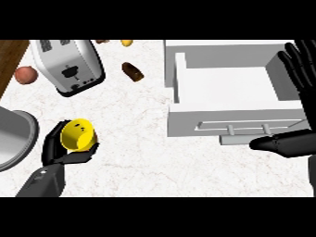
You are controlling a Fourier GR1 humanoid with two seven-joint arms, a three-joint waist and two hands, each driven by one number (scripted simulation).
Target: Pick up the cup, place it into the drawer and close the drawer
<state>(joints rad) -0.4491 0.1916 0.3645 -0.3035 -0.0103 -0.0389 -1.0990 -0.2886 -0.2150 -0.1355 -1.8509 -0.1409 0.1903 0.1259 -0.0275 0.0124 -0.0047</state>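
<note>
Head view: cup point(77, 135) in left robot hand point(51, 147), mouth facing camera.

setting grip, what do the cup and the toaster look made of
Cup: glossy yellow with small dark marks, with a soft shine inside; likely plastic, though glazed ceramic would look the same. Toaster: silvery-grey shell with pale reflections, so probably polished metal, with dark trim at its end.

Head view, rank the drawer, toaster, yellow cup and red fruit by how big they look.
1. drawer, largest
2. toaster
3. yellow cup, though the left hand may hold it nearer the camera
4. red fruit, smallest
</note>
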